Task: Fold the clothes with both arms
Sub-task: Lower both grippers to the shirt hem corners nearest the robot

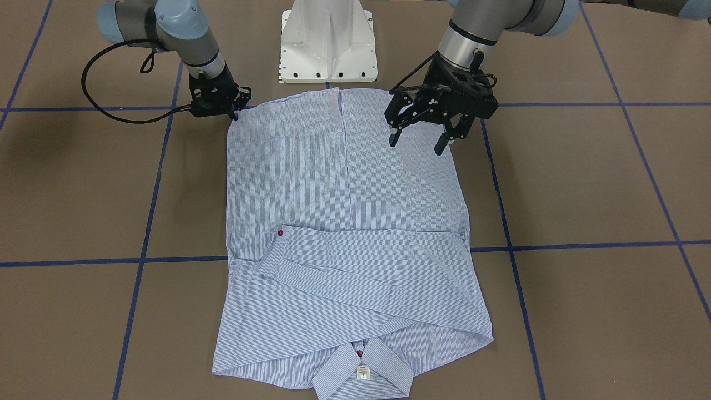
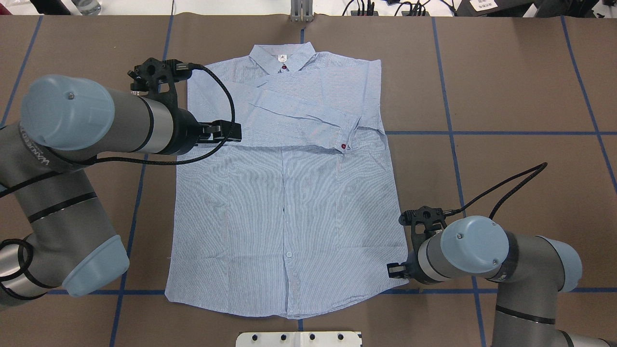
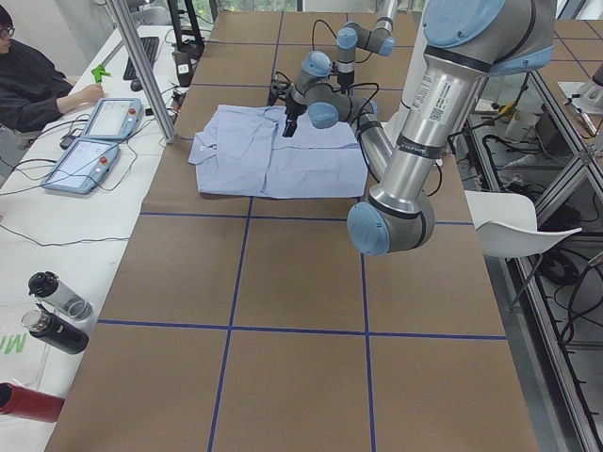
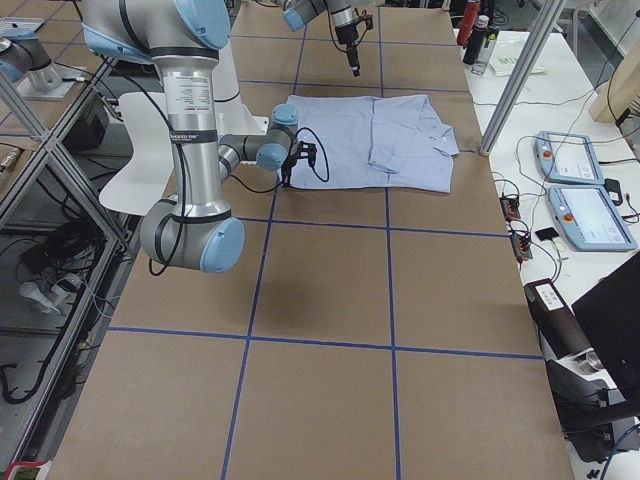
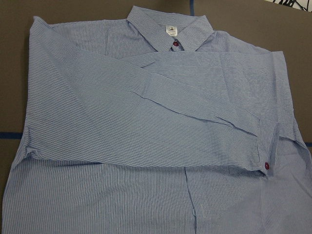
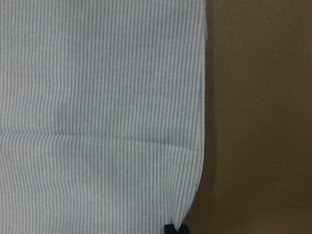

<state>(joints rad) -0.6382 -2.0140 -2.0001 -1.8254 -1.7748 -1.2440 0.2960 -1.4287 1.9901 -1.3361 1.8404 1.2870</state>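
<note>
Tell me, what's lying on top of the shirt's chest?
Both sleeves, folded across the shirt below the collar; the top one shows a red cuff button. They hide the chest beneath.

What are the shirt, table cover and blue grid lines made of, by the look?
The shirt looks like thin woven cloth, probably cotton or a blend, matte: fine stripes, soft creases. The table cover: brown paper or card by the look, matte, flat. The grid lines: likely blue tape, straight narrow strips.
</note>
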